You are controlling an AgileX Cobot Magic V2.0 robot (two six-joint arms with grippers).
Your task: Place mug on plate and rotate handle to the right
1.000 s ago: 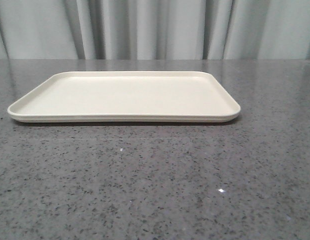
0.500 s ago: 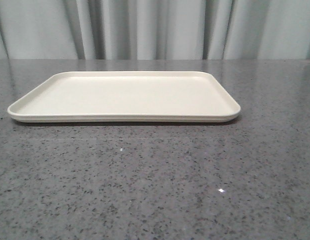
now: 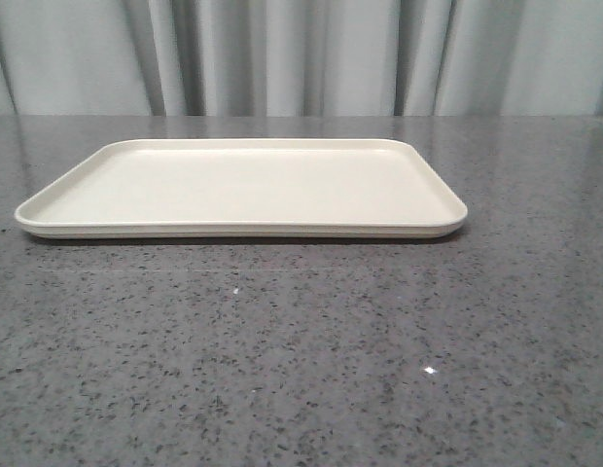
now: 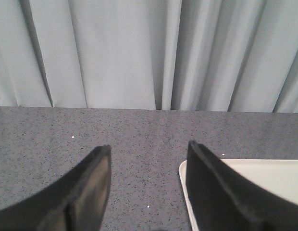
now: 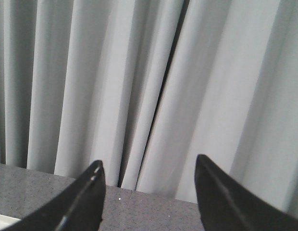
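The cream plate point(image 3: 243, 185) lies flat on the grey speckled table, with nothing on it. The mug and its handle are out of view in every frame. Neither gripper shows in the front view. In the left wrist view my left gripper point(image 4: 149, 149) is open above bare tabletop, and a corner of the plate point(image 4: 264, 175) shows just beyond one of its fingers. In the right wrist view my right gripper point(image 5: 148, 166) is open, raised and facing the curtain, with a sliver of the plate point(image 5: 2, 220) at the frame's edge.
A pale grey curtain point(image 3: 301, 58) hangs along the far edge of the table. The speckled tabletop point(image 3: 301, 360) stretches in front of the plate towards me.
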